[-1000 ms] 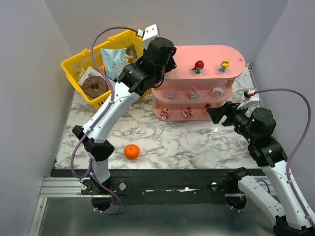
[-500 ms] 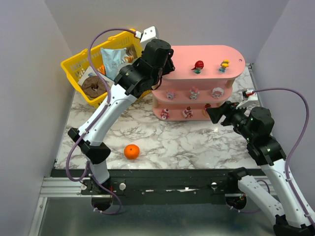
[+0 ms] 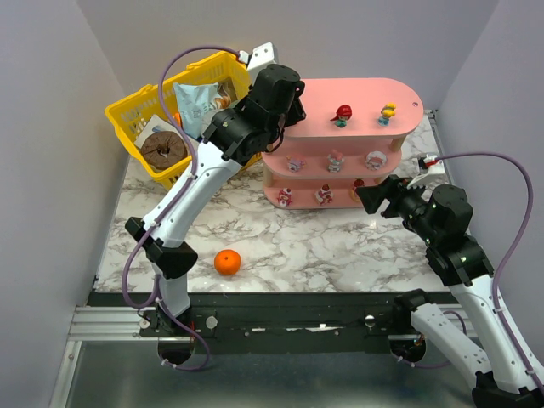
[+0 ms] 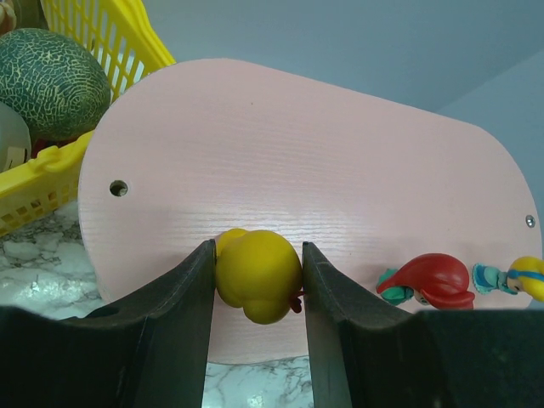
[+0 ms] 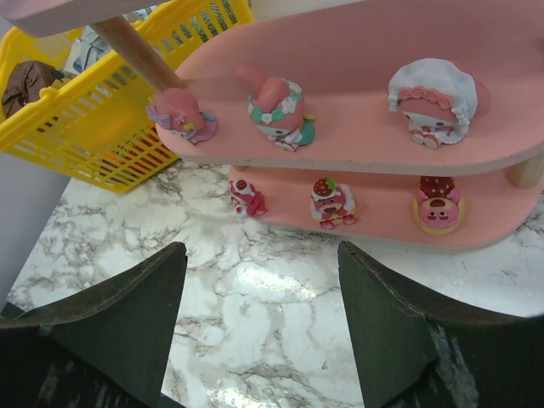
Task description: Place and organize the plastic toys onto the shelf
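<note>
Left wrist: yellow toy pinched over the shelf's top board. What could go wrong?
1. The rounded yellow toy in the left gripper is held near the edge of the shelf's top board; released there, it may roll off.
2. The red-haired figurine sits close by on that board; a sideways shift could knock it.
3. The right gripper hangs open close to the middle tier; moving forward could sweep its toys.
</note>
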`<state>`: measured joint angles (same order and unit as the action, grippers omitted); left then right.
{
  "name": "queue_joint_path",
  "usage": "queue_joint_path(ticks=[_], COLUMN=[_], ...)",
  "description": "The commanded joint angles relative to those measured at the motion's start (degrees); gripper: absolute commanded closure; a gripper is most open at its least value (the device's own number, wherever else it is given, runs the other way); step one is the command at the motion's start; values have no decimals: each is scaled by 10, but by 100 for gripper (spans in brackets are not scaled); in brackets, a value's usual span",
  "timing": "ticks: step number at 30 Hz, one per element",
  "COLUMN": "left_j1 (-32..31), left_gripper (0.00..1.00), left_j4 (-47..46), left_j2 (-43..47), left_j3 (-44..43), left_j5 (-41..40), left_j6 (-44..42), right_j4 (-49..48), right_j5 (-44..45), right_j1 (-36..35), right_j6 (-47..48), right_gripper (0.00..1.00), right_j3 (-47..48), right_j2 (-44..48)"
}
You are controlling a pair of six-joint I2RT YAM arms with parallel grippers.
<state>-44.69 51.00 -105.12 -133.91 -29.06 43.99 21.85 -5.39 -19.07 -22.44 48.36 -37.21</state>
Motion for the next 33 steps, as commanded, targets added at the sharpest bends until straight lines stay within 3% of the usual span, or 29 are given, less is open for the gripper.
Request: queue_joint_path(ticks=[1,21,33], left_j1=[4,12,13], left_gripper=[57,44,42], left_j4=[20,16,2], left_j2=[-12,-27,-30], left_j3=[-14,-43,-49], left_j5=[0,15,19], left_j6=[-10,-27,-30], right_j4=[-17,-18,-18], right_j5=[6,6,6], right_j1=[-3,-2,-3], right_j6=[6,7,11], right_gripper=[20,20,20], right_j3=[-9,-6,-5], right_j2=[3,-1,-2])
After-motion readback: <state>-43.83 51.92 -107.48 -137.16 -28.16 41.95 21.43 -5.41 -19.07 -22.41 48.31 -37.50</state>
